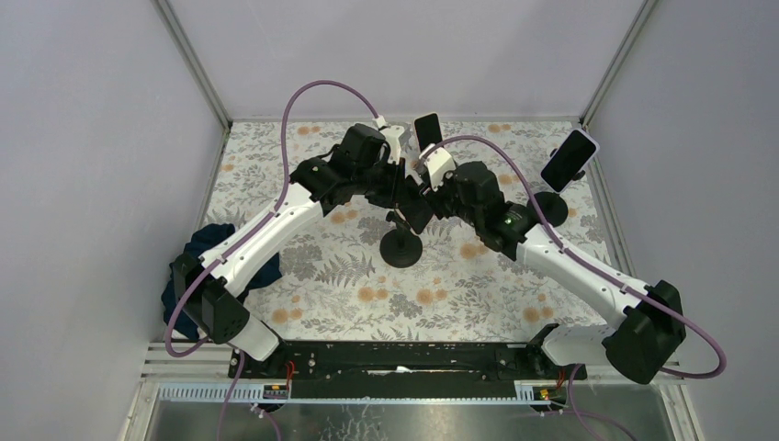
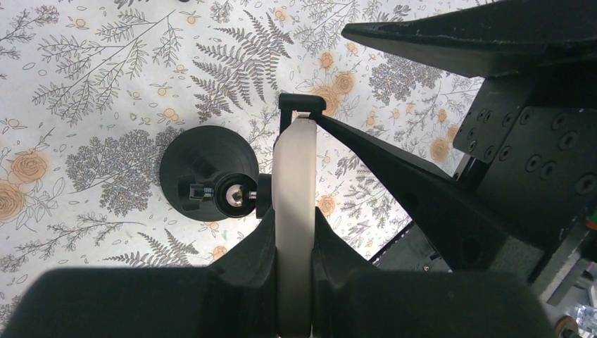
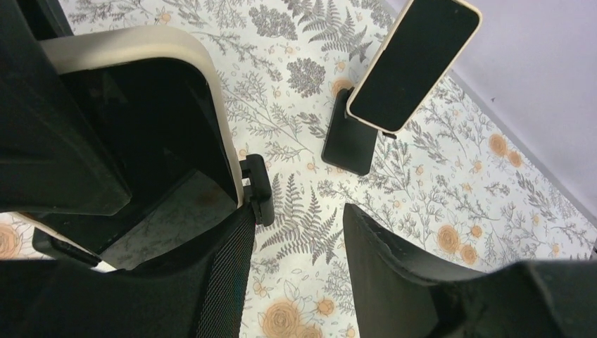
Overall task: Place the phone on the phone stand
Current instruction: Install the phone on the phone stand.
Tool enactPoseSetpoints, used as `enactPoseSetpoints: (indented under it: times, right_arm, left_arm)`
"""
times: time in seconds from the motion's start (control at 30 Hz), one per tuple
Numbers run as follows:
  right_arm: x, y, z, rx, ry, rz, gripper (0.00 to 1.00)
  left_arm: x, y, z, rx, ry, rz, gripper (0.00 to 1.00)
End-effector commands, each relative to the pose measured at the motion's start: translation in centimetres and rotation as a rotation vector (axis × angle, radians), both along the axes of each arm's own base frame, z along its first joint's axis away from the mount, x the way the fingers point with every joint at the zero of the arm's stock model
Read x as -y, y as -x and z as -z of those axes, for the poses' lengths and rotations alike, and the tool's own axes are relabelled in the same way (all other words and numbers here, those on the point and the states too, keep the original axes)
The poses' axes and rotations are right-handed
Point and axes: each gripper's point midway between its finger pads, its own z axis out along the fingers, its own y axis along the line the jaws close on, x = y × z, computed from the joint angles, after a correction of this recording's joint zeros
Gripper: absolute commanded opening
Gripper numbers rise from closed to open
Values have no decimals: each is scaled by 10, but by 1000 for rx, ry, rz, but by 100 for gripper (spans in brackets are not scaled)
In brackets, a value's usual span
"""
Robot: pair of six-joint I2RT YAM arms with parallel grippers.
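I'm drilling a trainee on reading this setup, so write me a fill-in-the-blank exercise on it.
The hand gripping the cream-cased phone belongs to the ___ arm.
The black stand beneath it has a ___ base.
A second phone sits on another stand near the ___ edge of the table.
The crumpled cloth is dark ___.
Missing words: left; round; right; blue.

- You can read no text, label or number in any view.
- The phone (image 3: 169,127) and the second phone (image 3: 415,60) right of it show dark screens; the surface (image 3: 303,211) bears floral print only.
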Motion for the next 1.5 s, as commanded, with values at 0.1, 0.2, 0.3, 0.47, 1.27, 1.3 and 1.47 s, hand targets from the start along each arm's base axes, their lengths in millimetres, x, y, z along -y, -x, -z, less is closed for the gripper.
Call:
enactPoseSetpoints:
  times: [0.1, 0.2, 0.3, 0.47, 1.27, 1.3, 1.47]
  right_arm:
    - [3, 10, -16, -81, -12, -49, 56]
    - [9, 5, -6, -82, -6, -9, 56]
    - [13, -1, -1, -66, -4, 27, 55]
    - [10, 2, -2, -125, -25, -10, 56]
    - [23, 2, -21, -154, -67, -17, 59]
    - [23, 3, -23, -149, -70, -21, 59]
    - [22, 6, -20, -156, -80, -40, 59]
  left_arm:
    - [-87, -9, 87, -135, -414, -167, 0]
    - [-89, -8, 86, -129, -420, -166, 0]
    - [-90, -8, 83, -117, -423, -166, 0]
    - [-90, -9, 80, -98, -430, -162, 0]
    - [-88, -12, 78, -73, -451, -152, 0]
    - [-87, -12, 78, -74, -450, -151, 0]
    - [-84, -13, 74, -73, -433, -152, 3]
